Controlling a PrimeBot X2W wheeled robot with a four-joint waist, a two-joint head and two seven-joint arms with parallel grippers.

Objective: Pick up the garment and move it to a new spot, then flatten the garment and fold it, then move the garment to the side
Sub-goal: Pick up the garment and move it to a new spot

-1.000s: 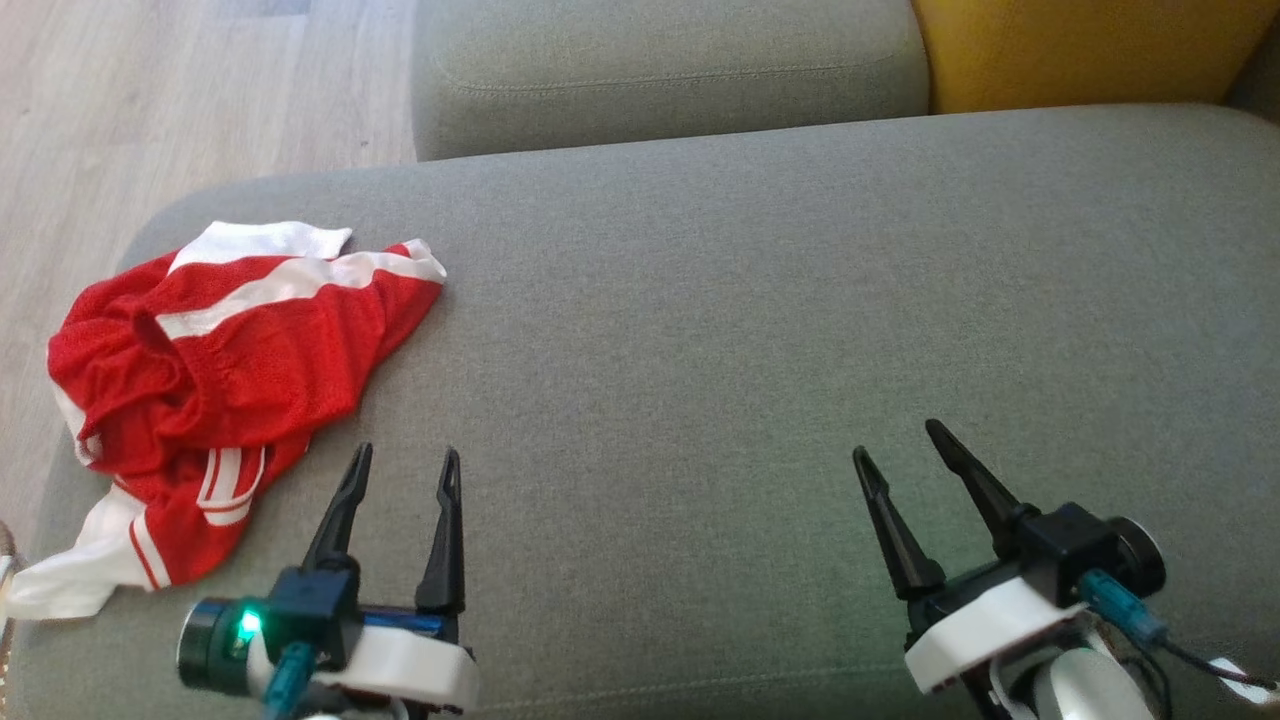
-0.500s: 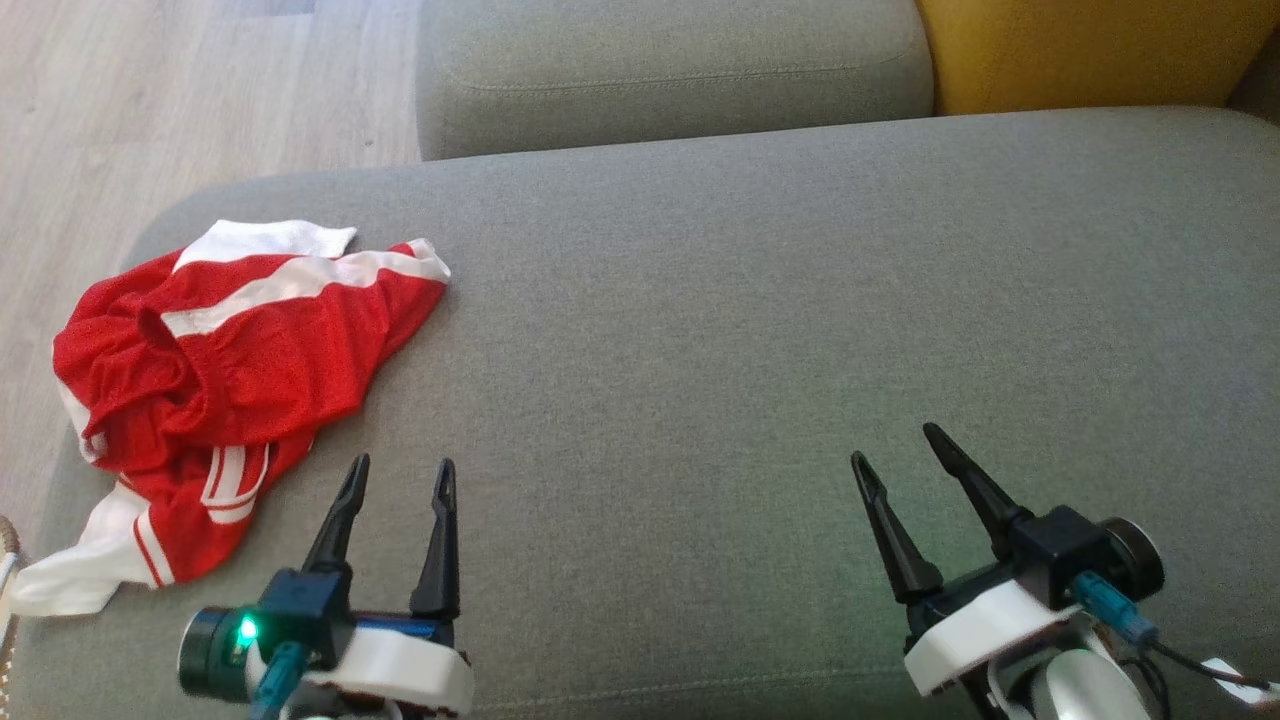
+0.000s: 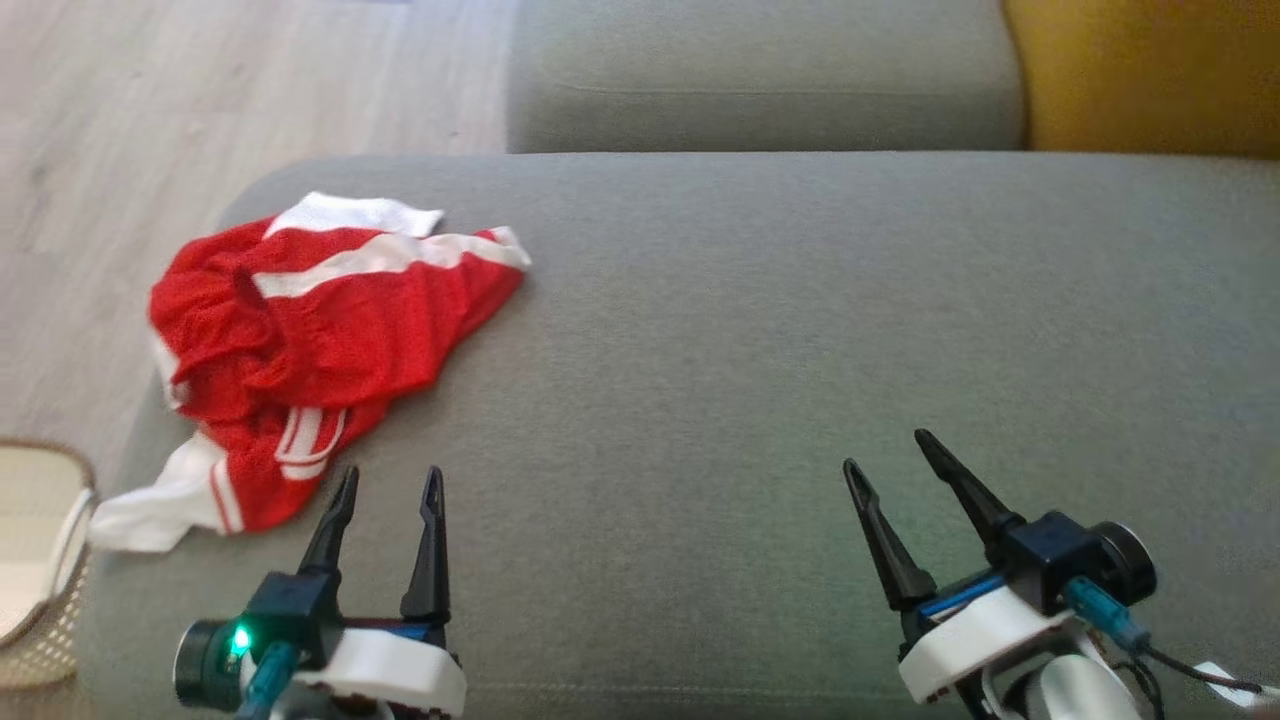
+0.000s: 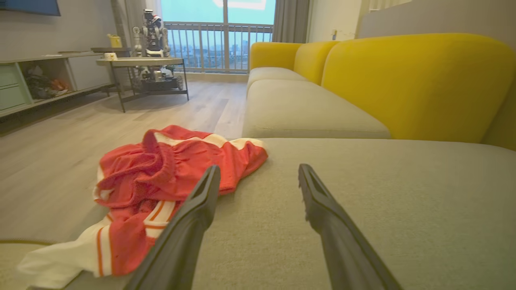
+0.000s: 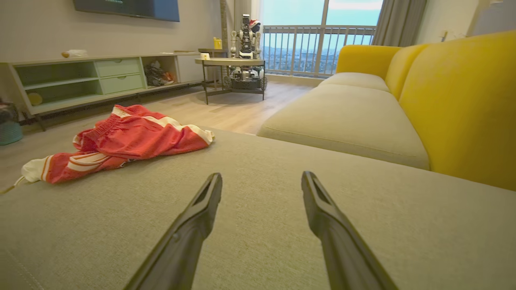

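Note:
The garment (image 3: pixel 320 330) is a crumpled pair of red shorts with white stripes and white trim, lying near the left end of the grey sofa cushion (image 3: pixel 800 330). One white corner hangs towards the cushion's left edge. My left gripper (image 3: pixel 388 482) is open and empty, just below and right of the shorts, apart from them. In the left wrist view the garment (image 4: pixel 161 177) lies ahead and left of the left gripper (image 4: pixel 258 177). My right gripper (image 3: pixel 885 450) stands open and empty over bare cushion at the lower right. From the right wrist, the garment (image 5: pixel 129 139) shows far left of the right gripper (image 5: pixel 262 179).
A pale woven basket (image 3: pixel 40 560) stands on the wooden floor (image 3: pixel 200 100) beside the cushion's left end. A second grey cushion (image 3: pixel 760 80) and a yellow backrest (image 3: pixel 1150 80) lie behind. A low table (image 4: pixel 141 64) and shelving (image 5: pixel 100 76) stand far across the room.
The head camera has swung left and slightly down, so the whole scene sits further right and the basket has come into view. Both grippers stay open; the garment lies as before.

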